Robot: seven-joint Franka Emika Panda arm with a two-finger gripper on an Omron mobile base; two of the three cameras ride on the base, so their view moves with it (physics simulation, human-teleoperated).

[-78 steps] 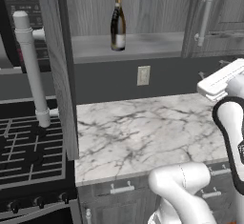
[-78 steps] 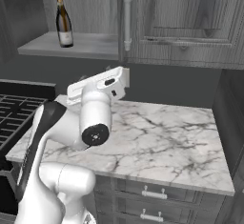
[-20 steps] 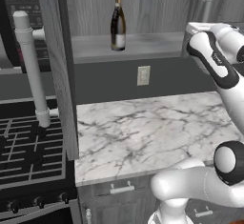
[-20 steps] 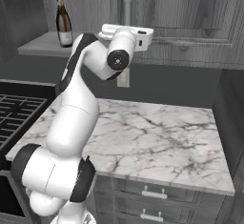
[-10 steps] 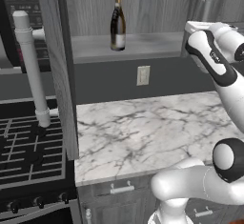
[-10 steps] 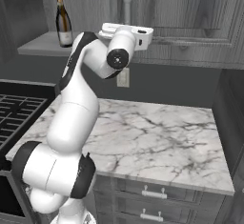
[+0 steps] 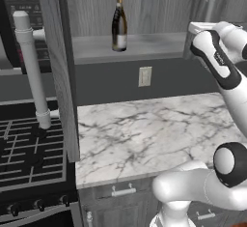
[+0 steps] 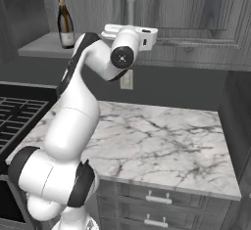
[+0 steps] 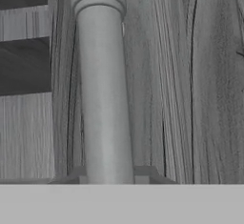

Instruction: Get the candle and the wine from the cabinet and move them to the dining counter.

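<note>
Gripper clamps the cabinet door handle; wine stands well apart.

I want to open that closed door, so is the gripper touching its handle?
Touching. In the hand view the handle runs straight down between the finger tips, and the gripper is shut on it.
</note>
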